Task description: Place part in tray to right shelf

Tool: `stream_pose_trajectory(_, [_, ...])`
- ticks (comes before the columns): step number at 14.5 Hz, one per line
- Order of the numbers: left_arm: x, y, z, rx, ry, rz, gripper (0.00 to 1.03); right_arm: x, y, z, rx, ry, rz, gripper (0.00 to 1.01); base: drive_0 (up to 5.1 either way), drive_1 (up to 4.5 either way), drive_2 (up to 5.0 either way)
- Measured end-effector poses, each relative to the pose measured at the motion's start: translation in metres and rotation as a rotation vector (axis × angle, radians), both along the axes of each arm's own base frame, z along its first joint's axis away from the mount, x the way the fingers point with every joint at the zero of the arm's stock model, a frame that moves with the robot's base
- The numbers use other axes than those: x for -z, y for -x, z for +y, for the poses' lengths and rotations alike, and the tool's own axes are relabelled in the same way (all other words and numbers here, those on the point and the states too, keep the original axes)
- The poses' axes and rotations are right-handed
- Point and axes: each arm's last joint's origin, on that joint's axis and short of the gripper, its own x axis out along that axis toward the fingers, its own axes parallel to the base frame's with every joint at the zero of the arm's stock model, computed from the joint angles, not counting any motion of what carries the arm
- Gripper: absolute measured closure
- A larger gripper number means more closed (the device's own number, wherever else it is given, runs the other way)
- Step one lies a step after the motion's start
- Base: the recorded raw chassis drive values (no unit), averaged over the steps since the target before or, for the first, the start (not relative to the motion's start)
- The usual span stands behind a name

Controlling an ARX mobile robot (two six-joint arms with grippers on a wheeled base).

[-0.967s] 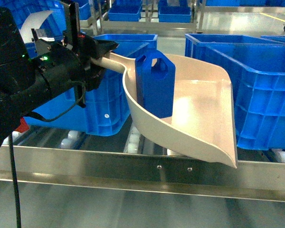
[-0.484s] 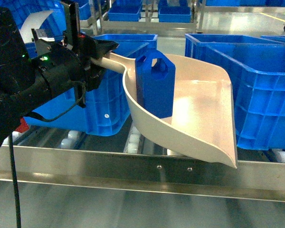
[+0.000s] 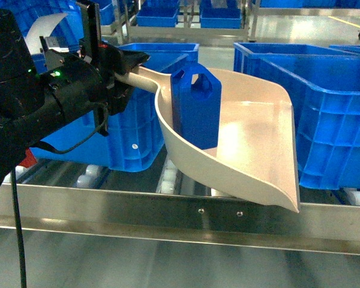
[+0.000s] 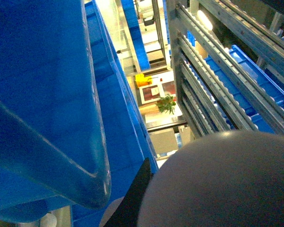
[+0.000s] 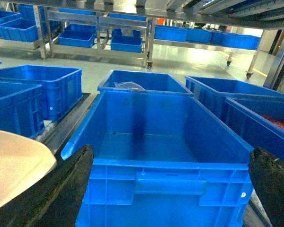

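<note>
The blue jerrycan-shaped part [image 3: 196, 108] stands upright inside the cream dustpan tray [image 3: 252, 150], against its back wall, loop handle on top. The tray hangs tilted over the flow rack's steel front rail [image 3: 186, 216], its wide lip dipping toward the rail at the right; whether it touches is unclear. The left gripper [image 3: 123, 69] is clamped on the tray's straight handle, so the part sits just right of those jaws. White rollers [image 3: 87, 177] show below. Large blue crates [image 3: 315, 114] flank the tray on both sides. In the right wrist view, the right gripper [image 5: 173, 189] has its fingers [image 5: 61, 196] spread wide apart, empty, facing an open blue crate [image 5: 156, 156], with the tray's edge [image 5: 14, 165] to their left.
</note>
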Motion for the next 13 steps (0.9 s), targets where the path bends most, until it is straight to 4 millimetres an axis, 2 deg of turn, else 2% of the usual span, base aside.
stream_pose_trajectory(13, [0.0000, 0.0000, 0.0000, 0.000, 0.000, 0.000, 0.90, 0.0000, 0.0000, 0.0000, 0.000, 0.000, 0.000, 0.03, 0.0, 0.00, 0.0])
